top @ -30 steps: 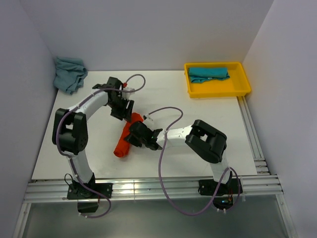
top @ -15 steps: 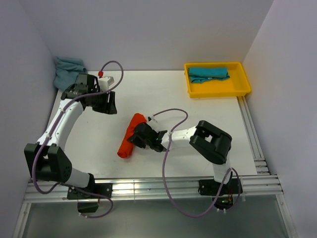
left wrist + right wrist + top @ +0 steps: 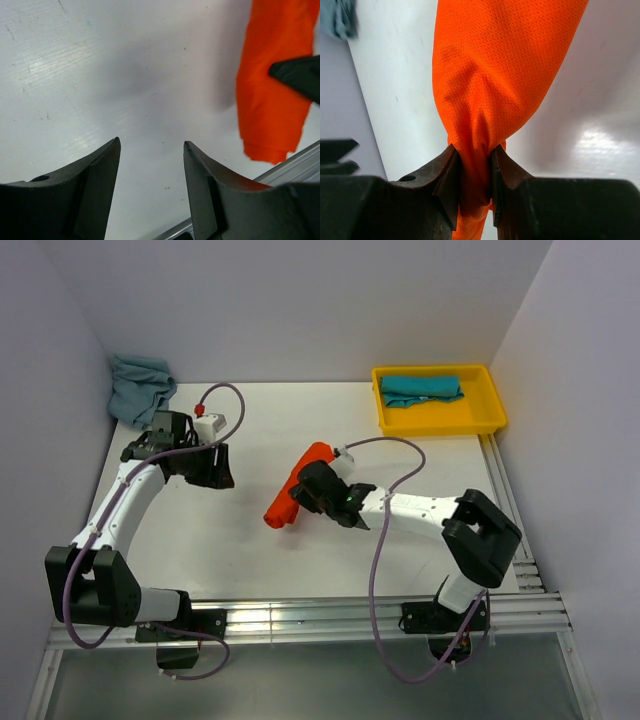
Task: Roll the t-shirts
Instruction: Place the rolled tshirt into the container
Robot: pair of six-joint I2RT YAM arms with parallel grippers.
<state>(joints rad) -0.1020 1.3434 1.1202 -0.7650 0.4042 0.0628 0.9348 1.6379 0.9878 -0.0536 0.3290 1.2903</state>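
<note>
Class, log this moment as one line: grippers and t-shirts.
left gripper: open, empty | right gripper: shut on orange t-shirt | teal t-shirt: in yellow tray | grey-blue t-shirt: far-left corner, crumpled

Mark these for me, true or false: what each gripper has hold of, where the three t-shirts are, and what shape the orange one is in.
1. The right gripper is shut on the orange t-shirt. True.
2. The left gripper holds a t-shirt. False: it is open and empty, with bare table between its fingers.
3. The teal t-shirt lies in the yellow tray. True.
4. The grey-blue t-shirt lies in the tray too. False: it sits bunched at the table's far left corner.
5. The orange t-shirt is spread out flat. False: it is gathered into a long roll.
</note>
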